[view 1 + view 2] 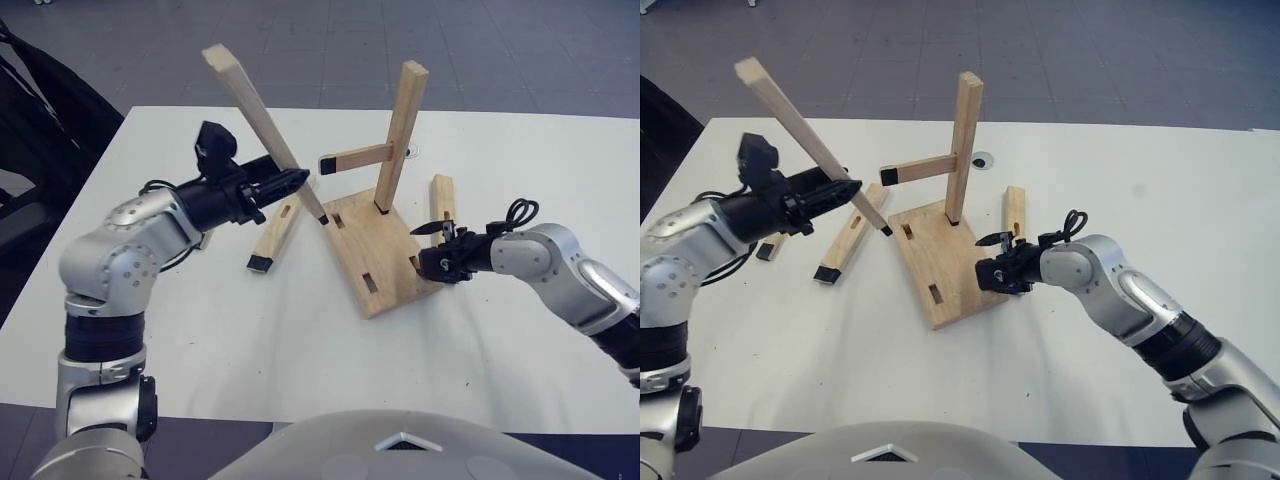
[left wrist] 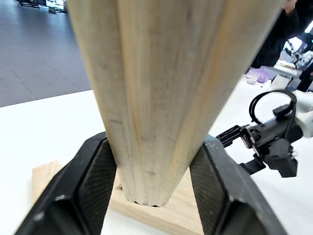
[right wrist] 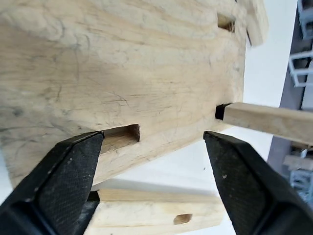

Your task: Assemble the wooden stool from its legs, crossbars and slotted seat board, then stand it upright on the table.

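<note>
Slotted seat board (image 1: 375, 255) (grainy wood), left end effector (image 1: 295, 183) clamping square leg (image 1: 255, 110), right end effector (image 1: 425, 248) wide

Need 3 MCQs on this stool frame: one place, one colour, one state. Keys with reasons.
1. The upright leg stands:
A) on the floor
B) in a slot of the seat board
C) on a chair

2. The lower tip of the held leg is:
A) black
B) red
C) bare wood

3. The fingers of the right gripper are:
A) shut on a crossbar
B) shut on the seat board
C) open

Key: 1 B, it rises from the board. 2 A, the tip below the left gripper is black. 3 C, a wide gap shows between the fingers.
</note>
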